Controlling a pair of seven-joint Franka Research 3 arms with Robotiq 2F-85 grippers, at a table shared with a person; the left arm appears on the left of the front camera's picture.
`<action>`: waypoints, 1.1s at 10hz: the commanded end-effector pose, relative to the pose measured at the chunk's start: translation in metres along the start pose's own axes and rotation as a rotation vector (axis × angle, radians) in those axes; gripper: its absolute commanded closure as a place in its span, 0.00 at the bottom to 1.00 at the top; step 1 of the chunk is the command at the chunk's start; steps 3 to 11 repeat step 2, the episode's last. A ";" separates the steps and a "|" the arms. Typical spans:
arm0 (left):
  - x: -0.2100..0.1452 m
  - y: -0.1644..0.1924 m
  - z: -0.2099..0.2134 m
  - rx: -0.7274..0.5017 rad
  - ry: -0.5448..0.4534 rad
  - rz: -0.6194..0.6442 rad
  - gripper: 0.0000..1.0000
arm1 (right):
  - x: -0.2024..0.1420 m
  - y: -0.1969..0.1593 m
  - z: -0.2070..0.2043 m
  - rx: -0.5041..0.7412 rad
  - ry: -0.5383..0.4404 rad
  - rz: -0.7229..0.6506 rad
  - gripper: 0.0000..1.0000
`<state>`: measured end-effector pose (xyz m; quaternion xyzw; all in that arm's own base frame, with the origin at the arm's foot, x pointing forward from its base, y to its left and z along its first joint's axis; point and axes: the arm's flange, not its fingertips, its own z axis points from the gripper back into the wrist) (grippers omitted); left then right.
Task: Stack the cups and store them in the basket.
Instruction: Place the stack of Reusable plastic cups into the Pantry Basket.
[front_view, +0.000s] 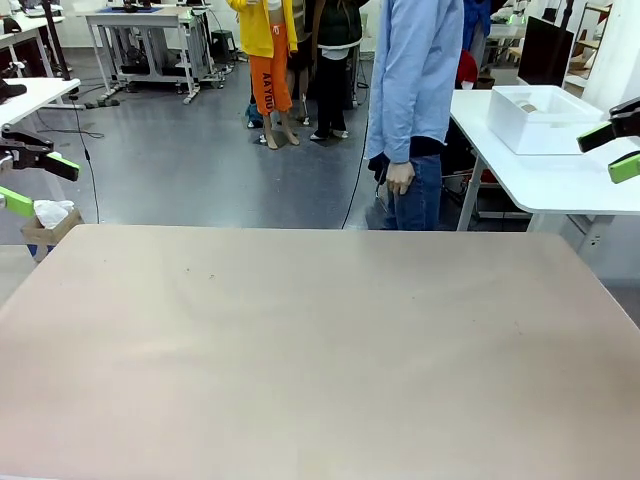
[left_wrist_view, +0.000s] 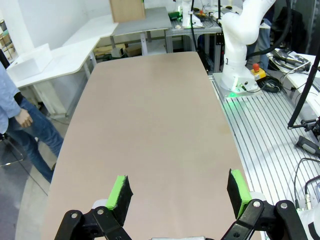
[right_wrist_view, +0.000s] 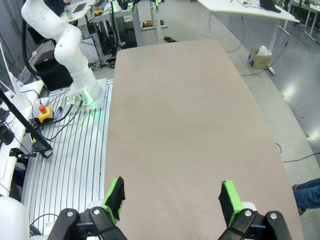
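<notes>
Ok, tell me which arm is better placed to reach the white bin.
Right, probably. The bin sits on the side table at the robot's right, and the open right gripper hangs beside it in the front view. The left gripper, also open, is at the opposite edge.

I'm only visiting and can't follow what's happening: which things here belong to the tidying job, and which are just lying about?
Part of the job:
- white basket, on the side table
- left gripper and right gripper, both open
- brown table

Just lying about:
- cardboard box on the floor
- cables on the floor
</notes>
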<state>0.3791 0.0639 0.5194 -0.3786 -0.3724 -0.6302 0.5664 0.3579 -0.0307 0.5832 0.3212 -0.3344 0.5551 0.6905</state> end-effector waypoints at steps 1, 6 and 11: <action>0.003 -0.001 0.001 -0.007 -0.001 0.010 0.00 | 0.001 -0.002 0.001 0.001 -0.024 0.020 0.00; 0.003 -0.001 0.001 -0.007 -0.001 0.010 0.00 | 0.001 -0.002 0.001 0.001 -0.024 0.020 0.00; 0.003 -0.001 0.001 -0.007 -0.001 0.010 0.00 | 0.001 -0.002 0.001 0.001 -0.024 0.020 0.00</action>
